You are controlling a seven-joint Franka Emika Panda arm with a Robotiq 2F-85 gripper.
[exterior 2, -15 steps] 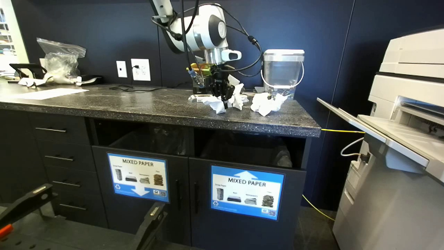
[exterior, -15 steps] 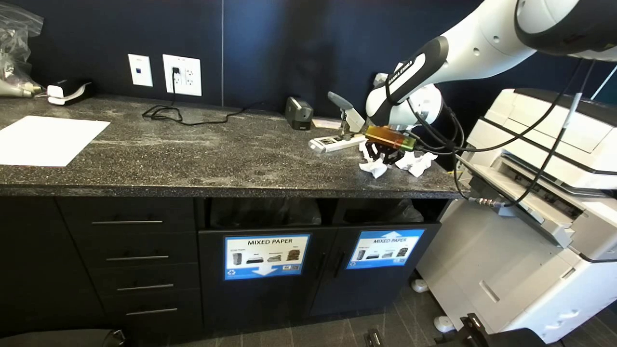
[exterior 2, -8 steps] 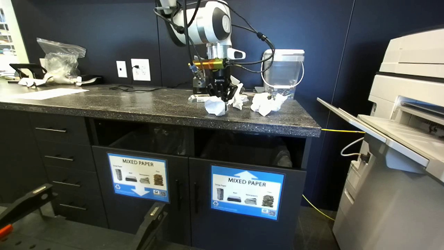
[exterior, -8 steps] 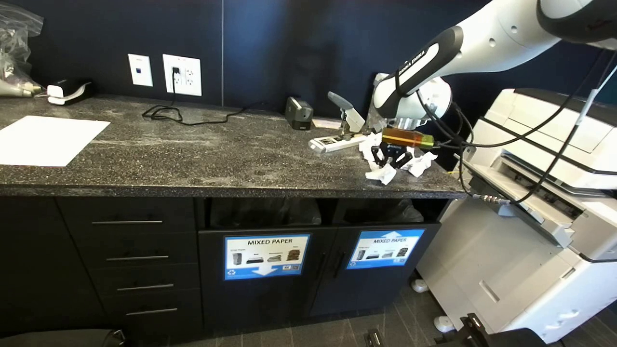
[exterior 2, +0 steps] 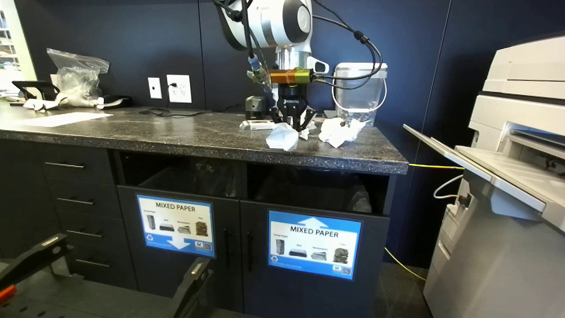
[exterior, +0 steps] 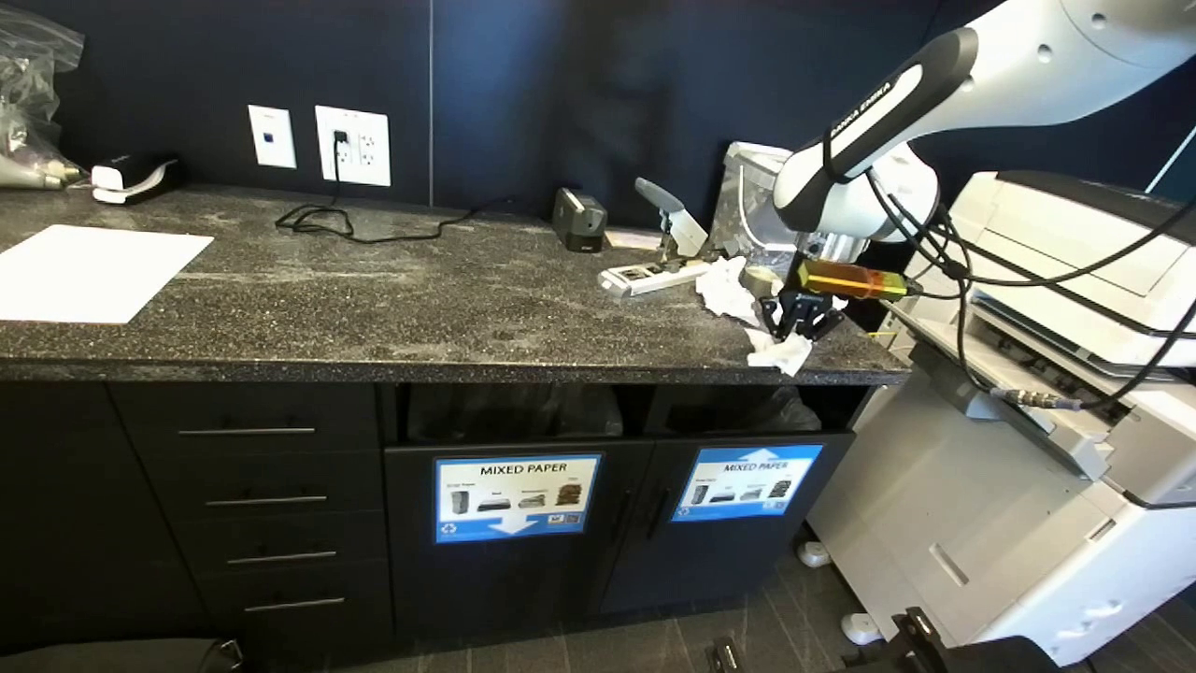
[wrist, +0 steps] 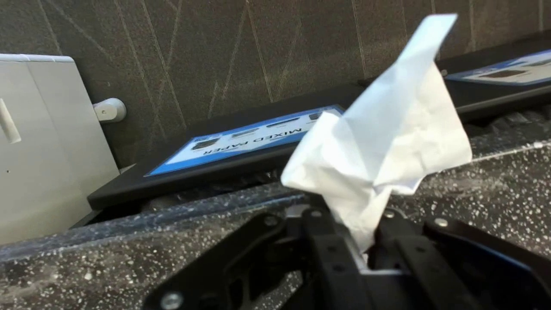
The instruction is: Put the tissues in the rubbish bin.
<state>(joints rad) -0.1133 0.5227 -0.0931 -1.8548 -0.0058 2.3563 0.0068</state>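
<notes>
My gripper is shut on one crumpled white tissue, pinching its narrow end while the rest fans out beyond the fingertips. In both exterior views this held tissue is over the counter's right part, close to the front edge; whether it touches the top I cannot tell. A second tissue lies right of the gripper, and another tissue lies behind it, partly covered. Below the counter is the rubbish bin, a dark compartment with an open slot above its blue-labelled panel. The wrist view shows that label past the counter edge.
A neighbouring panel carries a similar blue label. A stapler, a pencil sharpener and a clear lidded bucket stand behind the tissues. The printer is to the right. A flat paper sheet lies far left.
Over the last second my gripper has moved right and towards the counter's front edge, carrying the pinched tissue along. The tissue behind it now shows more in an exterior view.
</notes>
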